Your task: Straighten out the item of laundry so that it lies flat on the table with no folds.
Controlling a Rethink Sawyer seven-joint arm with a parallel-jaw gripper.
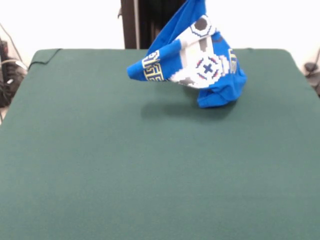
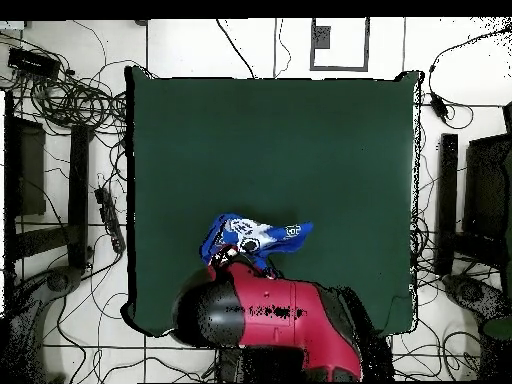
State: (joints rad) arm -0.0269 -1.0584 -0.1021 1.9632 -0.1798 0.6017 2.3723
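Note:
The bright blue T-shirt (image 1: pixel 200 60) hangs bunched and folded in the air over the far part of the green table (image 1: pixel 150 175). Its top runs out of the picture's upper edge, and its white-grey emblem and yellow-outlined lettering face the front camera. Its lowest blue corner is at or just above the cloth; I cannot tell whether it touches. In the overhead view the shirt (image 2: pixel 255 235) sits just beyond the red arm (image 2: pixel 270 315). The gripper (image 2: pixel 233 262) is mostly hidden under the arm's end and holds the shirt's top up.
The table's far edge (image 1: pixel 160 49) lies just behind the shirt, with the black pedestal (image 1: pixel 137 22) beyond it. Cables and black stands (image 2: pixel 70 110) lie on the floor around the table. Green cloth stretches wide towards the front camera.

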